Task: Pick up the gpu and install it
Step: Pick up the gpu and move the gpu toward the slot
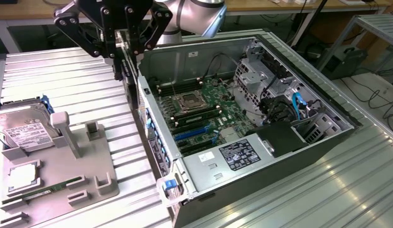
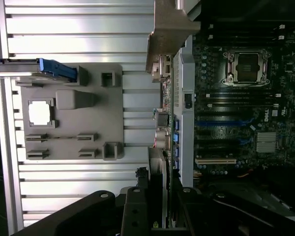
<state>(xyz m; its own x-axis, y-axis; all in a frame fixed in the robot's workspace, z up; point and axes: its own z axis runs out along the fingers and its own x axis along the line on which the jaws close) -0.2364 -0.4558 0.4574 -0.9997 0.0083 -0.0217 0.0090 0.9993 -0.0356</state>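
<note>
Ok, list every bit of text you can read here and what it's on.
Only one word here reads clearly.
On the hard drive, the white label: blurred, unreadable.
On the silver box in the computer case, the black label: too small.
On the motherboard, "DELL"; other markings: too small.

Green motherboard (image 1: 212,102) with blue slots (image 1: 195,134); grey fixture (image 1: 63,159); silver ribbed table (image 1: 70,76); black gripper (image 1: 126,59); silver-bracketed gpu (image 2: 169,34); white-labelled hard drive (image 1: 25,130).

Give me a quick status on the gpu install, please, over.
Gripper shut on gpu, card edge-on. Gpu hanging over the case wall, not in a slot. Wall between card and blue slots.
</note>
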